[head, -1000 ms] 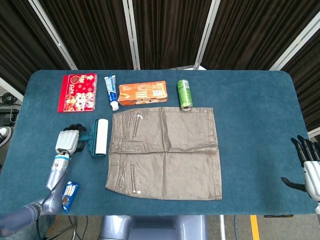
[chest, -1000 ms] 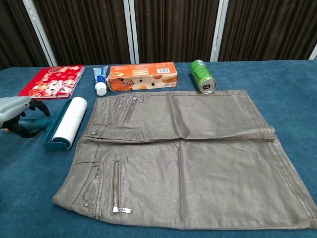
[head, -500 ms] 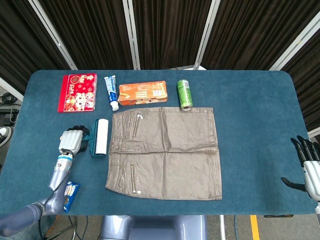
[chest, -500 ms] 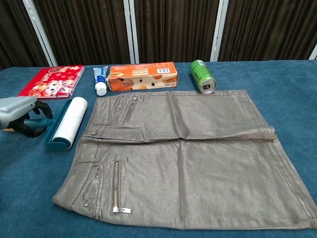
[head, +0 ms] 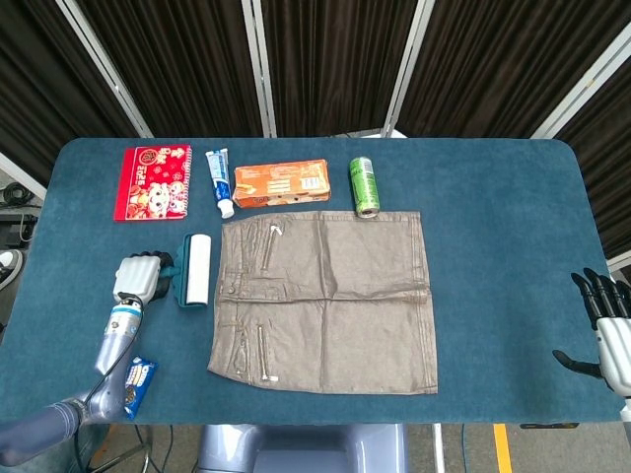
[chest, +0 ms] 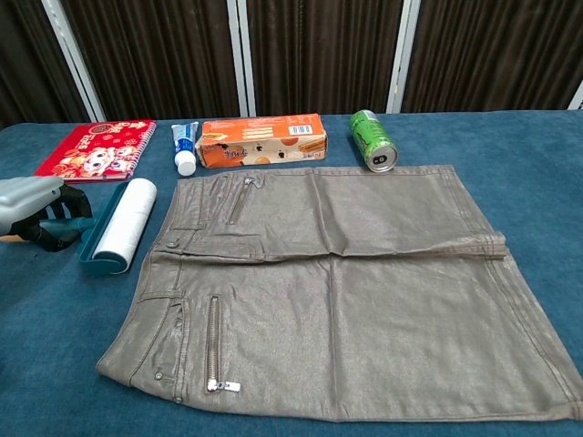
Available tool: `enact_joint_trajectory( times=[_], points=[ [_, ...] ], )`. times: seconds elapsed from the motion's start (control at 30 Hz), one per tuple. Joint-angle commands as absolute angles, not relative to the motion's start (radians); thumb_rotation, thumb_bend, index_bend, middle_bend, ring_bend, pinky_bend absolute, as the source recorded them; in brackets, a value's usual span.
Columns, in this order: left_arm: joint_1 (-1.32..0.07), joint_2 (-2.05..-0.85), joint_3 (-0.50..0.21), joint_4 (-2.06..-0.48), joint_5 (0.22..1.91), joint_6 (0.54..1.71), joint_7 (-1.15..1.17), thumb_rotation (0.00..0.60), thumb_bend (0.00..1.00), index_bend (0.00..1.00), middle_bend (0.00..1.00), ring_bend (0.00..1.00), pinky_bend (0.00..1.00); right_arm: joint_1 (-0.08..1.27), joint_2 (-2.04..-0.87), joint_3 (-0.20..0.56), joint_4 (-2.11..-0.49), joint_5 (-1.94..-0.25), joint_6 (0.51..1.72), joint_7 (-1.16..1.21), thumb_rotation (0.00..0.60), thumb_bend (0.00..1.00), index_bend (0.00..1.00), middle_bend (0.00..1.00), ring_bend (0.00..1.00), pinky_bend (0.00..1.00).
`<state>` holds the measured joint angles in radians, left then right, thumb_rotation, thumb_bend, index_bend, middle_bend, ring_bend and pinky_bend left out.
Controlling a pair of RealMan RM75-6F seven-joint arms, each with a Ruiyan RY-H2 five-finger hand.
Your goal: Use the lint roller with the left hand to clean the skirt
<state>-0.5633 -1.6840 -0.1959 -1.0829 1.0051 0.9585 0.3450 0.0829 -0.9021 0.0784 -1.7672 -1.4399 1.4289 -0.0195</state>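
A grey-brown skirt [head: 325, 301] [chest: 337, 282] lies flat in the middle of the blue table. Just left of its waistband lies the lint roller [head: 196, 269] [chest: 122, 223], a white roll in a teal holder. My left hand [head: 138, 278] [chest: 32, 209] is at the roller's left side, and its dark fingers curl around the teal handle. The roller still rests on the table, beside the skirt and off the cloth. My right hand [head: 609, 335] hangs at the table's right edge with fingers apart and nothing in it.
Along the back stand a red notebook [head: 153, 181], a toothpaste tube [head: 220, 181], an orange box [head: 281, 183] and a green can [head: 364, 185] lying just behind the skirt. A blue snack packet [head: 137, 373] lies near the front left edge by my left forearm.
My left hand has closed in on the roller's handle. The roller has shifted slightly left and turned a little straighter. The right hand has barely moved.
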Motion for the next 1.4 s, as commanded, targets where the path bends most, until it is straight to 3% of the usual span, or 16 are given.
enact_joint_trajectory(
  times=[0.03,0.33,0.57,0.97,1.4],
  points=[
    [-0.563,-1.672,-0.193,-1.095,1.02,0.966,0.341,0.6,0.71,0.51,0.39,0.34,0.43,0.083,-0.901,0.079,-1.767,-1.44,1.429,-0.018,0.6,0.0,0.0,0.0,0.0,0.0],
    [-0.586,-1.531,-0.181,-1.259,1.129,1.011,0.38,0.6,0.75,0.52,0.41,0.36,0.44,0.084,-0.895,0.081,-1.77,-1.436,1.426,-0.001,0.6,0.0,0.0,0.0,0.0,0.0],
    [-0.696,-1.387,-0.198,-1.494,1.08,0.917,0.601,0.6,0.76,0.53,0.41,0.36,0.45,0.093,-0.888,0.09,-1.768,-1.414,1.408,0.021,0.6,0.0,0.0,0.0,0.0,0.0],
    [-0.869,-1.416,-0.165,-1.541,0.884,0.849,0.883,0.6,0.76,0.55,0.42,0.37,0.46,0.103,-0.884,0.1,-1.764,-1.374,1.379,0.032,0.6,0.0,0.0,0.0,0.0,0.0],
    [-0.961,-1.48,-0.095,-1.497,0.839,0.846,0.995,0.6,0.77,0.56,0.42,0.37,0.46,0.1,-0.865,0.111,-1.754,-1.358,1.378,0.082,0.6,0.0,0.0,0.0,0.0,0.0]
  ],
)
